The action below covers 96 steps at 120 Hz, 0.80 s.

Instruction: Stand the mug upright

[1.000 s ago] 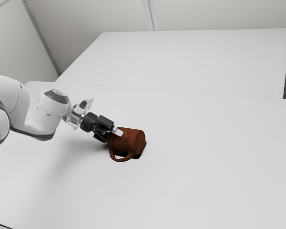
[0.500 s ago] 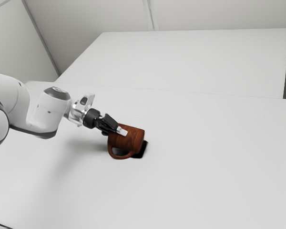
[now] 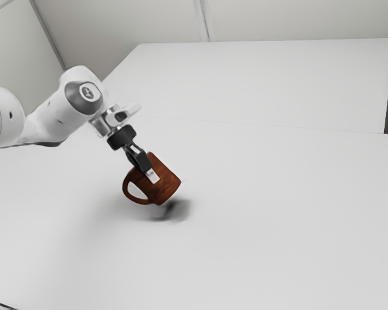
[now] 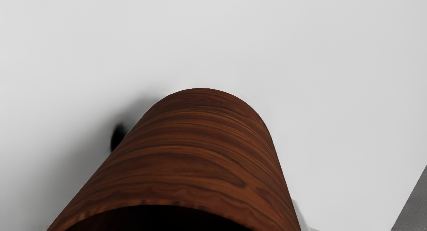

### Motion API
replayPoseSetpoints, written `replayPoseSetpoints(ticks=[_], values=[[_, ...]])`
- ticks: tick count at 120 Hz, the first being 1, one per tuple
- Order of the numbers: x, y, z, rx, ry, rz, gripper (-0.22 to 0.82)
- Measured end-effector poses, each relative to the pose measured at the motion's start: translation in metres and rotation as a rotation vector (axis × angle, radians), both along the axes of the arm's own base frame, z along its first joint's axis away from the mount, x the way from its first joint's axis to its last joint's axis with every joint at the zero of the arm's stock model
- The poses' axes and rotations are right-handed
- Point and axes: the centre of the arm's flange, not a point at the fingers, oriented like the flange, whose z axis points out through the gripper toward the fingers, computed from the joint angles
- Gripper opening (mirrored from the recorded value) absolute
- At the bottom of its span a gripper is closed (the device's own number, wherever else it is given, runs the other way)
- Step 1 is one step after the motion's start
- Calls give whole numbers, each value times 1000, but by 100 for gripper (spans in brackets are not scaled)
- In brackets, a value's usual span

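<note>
The brown wooden mug (image 3: pixel 163 187) hangs tilted above the table in the exterior view, its base toward the lower right and its handle on the exterior view's left. My gripper (image 3: pixel 153 175) is shut on its side wall, the near finger's pale tip lying against the wood. In the wrist view the mug (image 4: pixel 200 151) has its dark opening nearest the hand and its base farther off. There the gripper (image 4: pixel 175 224) shows a pale fingertip beside the mug's wall; the other finger is hidden by the mug.
The white table (image 3: pixel 278 213) spreads around and beneath the mug, with the mug's dark shadow on it. Behind stands another white surface (image 3: pixel 265 81). In the wrist view a grey floor area (image 4: pixel 413 204) lies beyond the table's edge.
My hand has risen and swung to point more steeply down. The mug has lifted from the table with it, turning from nearly lying to slanted, its handle swinging toward the exterior view's left.
</note>
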Motion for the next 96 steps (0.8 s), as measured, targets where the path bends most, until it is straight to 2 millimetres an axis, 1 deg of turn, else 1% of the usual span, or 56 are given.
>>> replayPoseSetpoints(ticks=[14, 26, 34, 46, 62, 72, 76, 96], values=[[3, -14, 1, 241, -39, -90, -18], [1, -26, -13, 365, -72, -121, -18], [-4, -29, -21, 417, -96, -121, -18], [-11, -32, -27, 477, -135, -118, -18], [-10, -43, -30, 516, -196, -104, -18], [-8, -46, -31, 531, -222, -90, -18], [-8, -47, -31, 534, -229, -81, -15], [-5, -45, -30, 540, -242, -38, 21]])
